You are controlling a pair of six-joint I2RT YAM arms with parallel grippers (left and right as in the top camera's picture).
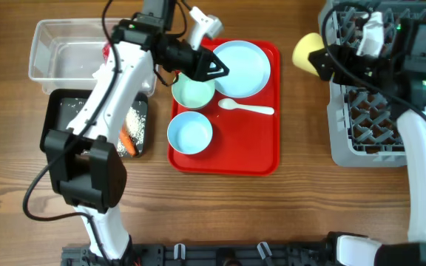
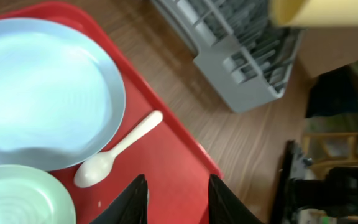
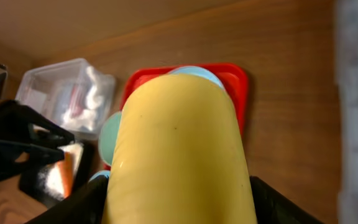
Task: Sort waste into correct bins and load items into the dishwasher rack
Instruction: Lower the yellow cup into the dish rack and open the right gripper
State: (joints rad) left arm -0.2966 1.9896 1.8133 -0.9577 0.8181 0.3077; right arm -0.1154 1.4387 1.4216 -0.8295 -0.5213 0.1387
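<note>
We are holding the small yellow cup (image 1: 307, 50) in the right gripper (image 1: 322, 62), whose jaws are standing wide around the cup's body. In the overhead view the cup is hanging in the upper right of the frame, over the wooden table (image 1: 302, 185) and just beside the left edge of the grey dishwasher rack (image 1: 368, 129).

The left gripper (image 1: 217, 69) is hovering in the upper middle of the frame, over the red tray (image 1: 261, 155), near where the mint-green bowl (image 1: 193, 93) and the pale blue plate (image 1: 241, 68) are meeting. Its fingers are standing narrowly apart, and in the left wrist view we are seeing nothing between them.

The white plastic spoon (image 2: 114, 155) is lying on the tray just below the plate, its bowl end pointing toward the mint-green bowl. The light blue bowl (image 1: 190, 133) is sitting in the lower left part of the tray.

At the upper left of the overhead frame the clear tub (image 1: 50, 44) is holding a crumpled white napkin (image 3: 92, 84) and a red foil wrapper (image 3: 74, 99). Just below it the black tub (image 1: 59, 109) is holding white rice grains (image 1: 135, 122) and the orange carrot (image 1: 128, 142), which is lying near the tub's lower right corner.
</note>
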